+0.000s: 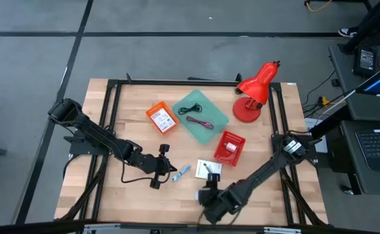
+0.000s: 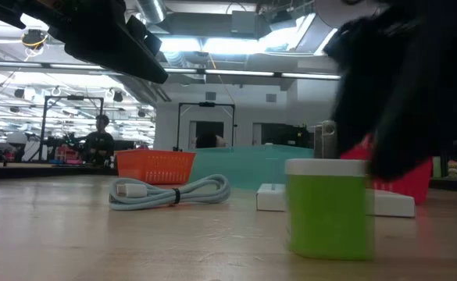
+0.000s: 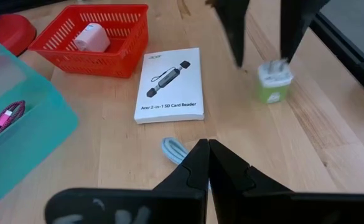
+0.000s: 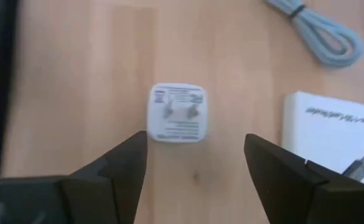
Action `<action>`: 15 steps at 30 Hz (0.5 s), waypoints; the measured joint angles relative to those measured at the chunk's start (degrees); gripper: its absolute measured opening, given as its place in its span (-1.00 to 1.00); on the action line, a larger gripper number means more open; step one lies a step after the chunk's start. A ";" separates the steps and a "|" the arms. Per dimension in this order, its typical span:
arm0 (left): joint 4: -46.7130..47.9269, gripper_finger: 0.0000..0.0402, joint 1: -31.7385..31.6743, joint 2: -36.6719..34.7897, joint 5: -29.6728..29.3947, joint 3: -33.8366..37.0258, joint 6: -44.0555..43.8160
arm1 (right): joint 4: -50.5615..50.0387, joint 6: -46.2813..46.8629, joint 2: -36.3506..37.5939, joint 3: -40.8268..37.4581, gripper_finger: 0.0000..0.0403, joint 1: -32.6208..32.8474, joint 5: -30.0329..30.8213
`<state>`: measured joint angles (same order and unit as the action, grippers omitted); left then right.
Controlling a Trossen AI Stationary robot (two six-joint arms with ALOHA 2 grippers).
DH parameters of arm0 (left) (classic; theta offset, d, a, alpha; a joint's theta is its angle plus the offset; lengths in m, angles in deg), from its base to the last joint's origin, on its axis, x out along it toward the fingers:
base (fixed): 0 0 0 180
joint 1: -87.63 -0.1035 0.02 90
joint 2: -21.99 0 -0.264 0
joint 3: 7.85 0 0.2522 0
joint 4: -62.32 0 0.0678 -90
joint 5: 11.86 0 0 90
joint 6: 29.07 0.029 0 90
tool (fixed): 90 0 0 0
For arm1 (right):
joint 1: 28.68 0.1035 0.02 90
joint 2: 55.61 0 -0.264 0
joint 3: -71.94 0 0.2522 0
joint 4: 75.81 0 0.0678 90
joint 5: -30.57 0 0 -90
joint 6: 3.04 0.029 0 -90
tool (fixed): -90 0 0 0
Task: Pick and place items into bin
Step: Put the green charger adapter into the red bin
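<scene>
Two grippers: right gripper (image 4: 195, 163), lower centre, hangs spread wide above the green-and-white plug cube (image 4: 177, 112), lower centre of the table (image 1: 112, 195); left gripper (image 3: 208, 163) is clenched, empty. Cube seems light, rigid, smooth; grip flat sides.

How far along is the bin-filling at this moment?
Done: a maroon cable lies in the teal bin and a white plug in the red basket. In hand: nothing; the open right pincer hovers over the green charger. Left: charger, card-reader box, grey cable.
</scene>
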<state>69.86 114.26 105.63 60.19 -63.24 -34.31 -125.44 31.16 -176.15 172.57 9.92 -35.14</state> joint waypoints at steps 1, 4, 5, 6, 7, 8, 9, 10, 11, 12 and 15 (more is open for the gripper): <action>0.00 -0.98 0.00 0.00 0.00 0.00 0.00 | 0.21 -0.25 -0.19 0.00 0.23 -0.50 -0.28; 0.00 -0.98 0.00 0.00 0.00 0.00 0.00 | 1.83 -1.51 -0.26 -0.04 0.23 -1.72 -2.19; -0.01 -0.98 0.00 0.00 0.00 0.00 0.00 | 2.71 -1.74 -0.23 -0.03 0.23 -2.11 -3.01; -0.01 -0.98 0.00 0.00 0.00 0.00 0.00 | 3.09 -2.00 -0.23 -0.02 0.23 -2.44 -3.51; 0.00 -0.98 0.00 0.00 0.00 0.00 0.00 | 3.49 -2.76 -0.23 -0.02 0.23 -2.73 -3.93; 0.00 -0.98 0.00 0.00 0.00 0.00 0.00 | 4.13 -3.15 -0.23 -0.03 0.23 -3.05 -4.63; -0.01 -0.98 0.00 0.00 0.00 0.00 0.00 | 4.81 -3.43 -0.23 -0.02 0.23 -3.47 -5.28; 0.00 -0.98 0.00 0.00 0.00 0.00 0.00 | 5.21 -3.46 -0.23 -0.02 0.23 -3.81 -5.94; 0.00 -0.98 0.00 0.00 0.00 0.00 0.00 | 5.15 -3.44 -0.23 -0.02 0.23 -4.20 -6.45; -0.01 -0.98 0.00 0.00 0.00 0.00 0.00 | 5.00 -3.41 -0.23 -0.02 0.23 -4.46 -6.44; 0.00 -0.98 0.00 0.00 -0.01 0.00 1.14 | 5.07 -3.63 -0.23 -0.02 0.23 -5.39 -6.55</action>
<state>69.86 114.26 105.63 60.18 -63.24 -33.17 -120.38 27.53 -176.38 172.55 4.52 -41.69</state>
